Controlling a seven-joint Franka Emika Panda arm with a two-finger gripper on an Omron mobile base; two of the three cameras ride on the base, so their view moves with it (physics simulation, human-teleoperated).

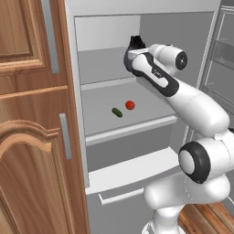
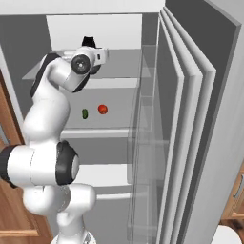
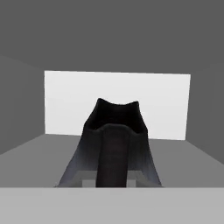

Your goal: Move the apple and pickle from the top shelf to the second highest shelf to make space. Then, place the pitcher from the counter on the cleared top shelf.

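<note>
My gripper (image 1: 133,50) reaches into the open fridge above the top shelf (image 1: 101,67), shut on the dark pitcher (image 1: 135,42). The hand hides most of the pitcher in the left base view. In the hand view the pitcher (image 3: 113,140) stands dead ahead, its dark handle facing me, low over the top shelf (image 3: 39,146) with the white back wall behind it. Whether it touches the shelf I cannot tell. The red apple (image 1: 130,105) and the green pickle (image 1: 117,112) lie side by side on the second highest shelf (image 1: 103,123), below the gripper (image 2: 90,49).
A brown wood cabinet (image 1: 32,137) stands close on the left of the fridge opening. The fridge door (image 2: 190,143) hangs open on the right with its clear bins. A lower white shelf (image 1: 137,168) juts out beneath the two shelves.
</note>
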